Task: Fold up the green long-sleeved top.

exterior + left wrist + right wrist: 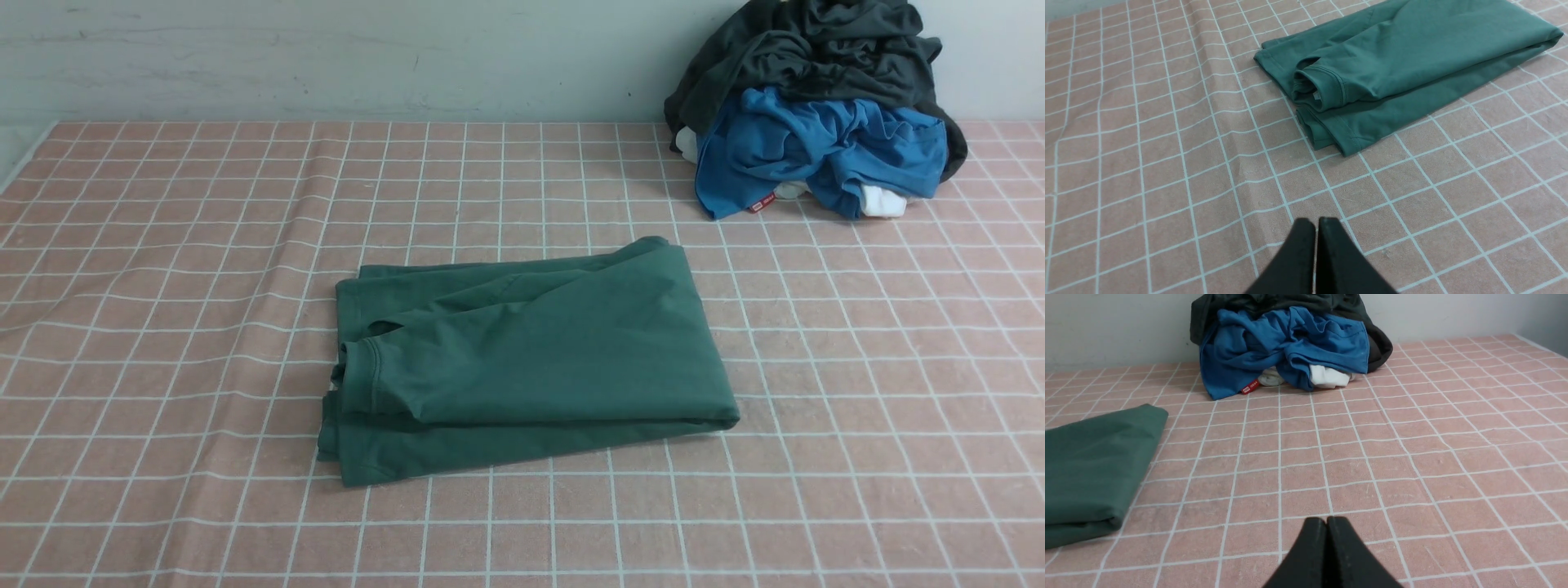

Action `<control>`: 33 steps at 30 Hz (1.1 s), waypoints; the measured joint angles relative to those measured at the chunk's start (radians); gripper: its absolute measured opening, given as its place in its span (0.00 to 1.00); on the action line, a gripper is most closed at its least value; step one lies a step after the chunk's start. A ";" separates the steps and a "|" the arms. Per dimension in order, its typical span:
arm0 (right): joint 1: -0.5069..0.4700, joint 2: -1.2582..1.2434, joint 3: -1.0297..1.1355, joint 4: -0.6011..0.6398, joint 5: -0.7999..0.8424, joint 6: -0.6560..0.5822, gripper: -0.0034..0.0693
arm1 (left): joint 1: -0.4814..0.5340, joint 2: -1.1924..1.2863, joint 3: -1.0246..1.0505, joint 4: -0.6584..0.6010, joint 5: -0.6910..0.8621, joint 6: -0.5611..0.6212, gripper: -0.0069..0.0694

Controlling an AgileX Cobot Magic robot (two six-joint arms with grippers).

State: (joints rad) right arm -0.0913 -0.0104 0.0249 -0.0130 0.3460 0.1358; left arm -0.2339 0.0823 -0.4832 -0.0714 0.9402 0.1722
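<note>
Desk (163, 245) first: a wide surface under a pink cloth checked with white lines, rumpled into long ridges on the left side, running back to a pale wall.

Next in size is the green long-sleeved top (522, 359), lying near the middle of the desk and already folded into a thick, roughly rectangular bundle. Its smooth folded edge faces right; the open layers face left, where a ribbed cuff (1327, 87) and the hems are stacked loosely and do not line up. The near bottom layer sticks out past the upper ones.

At the far right, against the wall, sits a heap of laundry: a dark grey garment (816, 49) draped over a bright blue one (816, 151), with a bit of white cloth (886, 202) poking out underneath. It is well apart from the top.

Smallest are the two grippers. The left gripper (1316, 222) hangs above bare cloth, near and to the left of the top; the right gripper (1327, 520) hangs above bare cloth to the top's right. On both, the jaws are pressed together and hold nothing.

The fold looks nearly or fully finished. The risk from here lies on the loose left side: any further nudge or grasp there could catch only the upper layer and drag the stack open, or snag the rumpled pink cloth along with it.
</note>
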 joint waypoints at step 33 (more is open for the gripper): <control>0.032 0.000 -0.001 -0.003 0.008 -0.008 0.03 | 0.000 0.000 0.000 0.000 0.000 0.000 0.09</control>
State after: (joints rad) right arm -0.0597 -0.0104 0.0237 -0.0161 0.3545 0.1273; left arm -0.2339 0.0823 -0.4832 -0.0714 0.9402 0.1722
